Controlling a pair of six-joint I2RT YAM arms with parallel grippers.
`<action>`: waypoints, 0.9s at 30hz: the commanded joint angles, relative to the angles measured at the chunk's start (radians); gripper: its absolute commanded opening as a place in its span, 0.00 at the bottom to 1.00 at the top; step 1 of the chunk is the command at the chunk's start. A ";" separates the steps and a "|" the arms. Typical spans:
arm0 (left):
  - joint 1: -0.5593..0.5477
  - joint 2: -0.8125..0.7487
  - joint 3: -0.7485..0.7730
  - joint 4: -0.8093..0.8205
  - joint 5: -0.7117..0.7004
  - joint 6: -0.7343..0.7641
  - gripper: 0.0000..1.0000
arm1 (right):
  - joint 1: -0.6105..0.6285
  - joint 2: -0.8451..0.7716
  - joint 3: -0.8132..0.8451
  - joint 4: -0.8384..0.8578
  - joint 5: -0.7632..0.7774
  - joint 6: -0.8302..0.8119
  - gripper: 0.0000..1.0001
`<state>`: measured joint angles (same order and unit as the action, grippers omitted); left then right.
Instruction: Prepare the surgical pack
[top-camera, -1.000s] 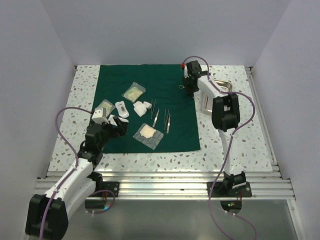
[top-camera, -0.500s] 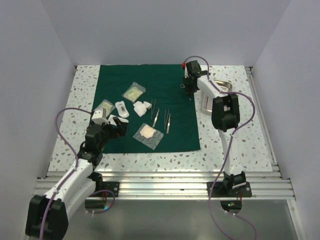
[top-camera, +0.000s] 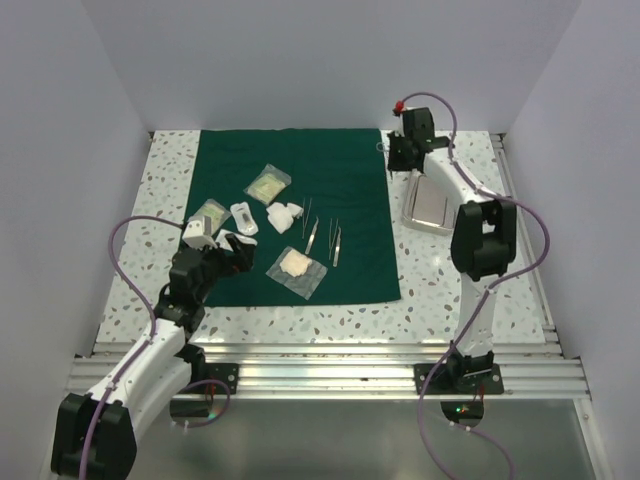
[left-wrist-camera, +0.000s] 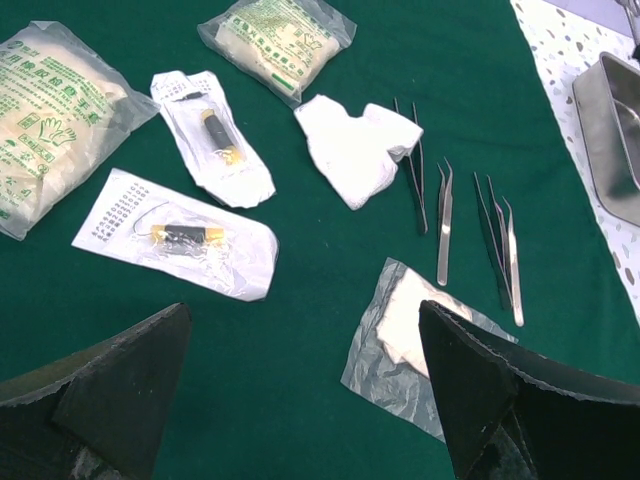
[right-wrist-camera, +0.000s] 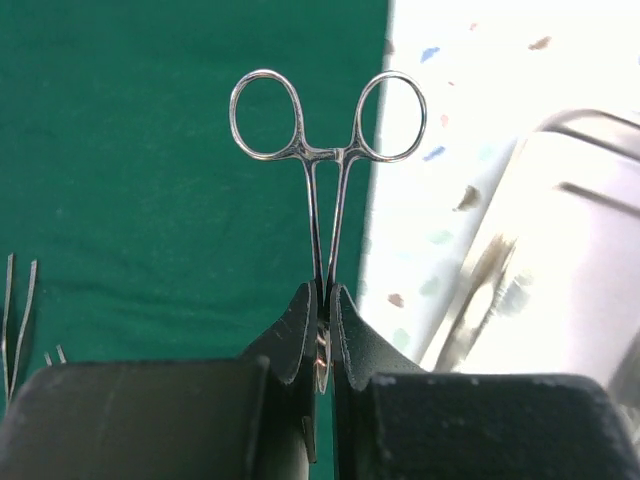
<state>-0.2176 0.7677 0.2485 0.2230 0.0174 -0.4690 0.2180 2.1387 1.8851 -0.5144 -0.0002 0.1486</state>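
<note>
Right hand (right-wrist-camera: 320, 300) pinched thin steel clamp (right-wrist-camera: 325, 150) by its shanks, rings forward, above far-right edge of green cloth (top-camera: 300, 170) beside tray (top-camera: 432, 200); judged light, stiff, slippery, best gripped mid-shank; left hand (left-wrist-camera: 300, 345) spread, empty, near left.

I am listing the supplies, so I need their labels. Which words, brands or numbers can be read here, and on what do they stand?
Left clear pouch: green print with hand drawings, too blurred to read.
Top clear pouch: green print, too small to read.
White packet: fine black print, unreadable.
Forceps in the right gripper: no marking seen.
Nothing can be quoted.
</note>
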 joint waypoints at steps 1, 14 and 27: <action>-0.005 -0.010 -0.009 0.044 -0.008 0.013 1.00 | -0.078 -0.088 -0.118 0.091 -0.009 0.083 0.00; -0.005 -0.007 -0.009 0.047 0.000 0.013 1.00 | -0.212 -0.181 -0.409 0.185 0.114 0.193 0.00; -0.005 -0.015 -0.011 0.041 0.000 0.013 1.00 | -0.198 -0.117 -0.389 0.171 0.137 0.172 0.20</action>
<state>-0.2176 0.7635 0.2485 0.2234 0.0181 -0.4690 0.0090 2.0453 1.4727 -0.3683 0.0967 0.3225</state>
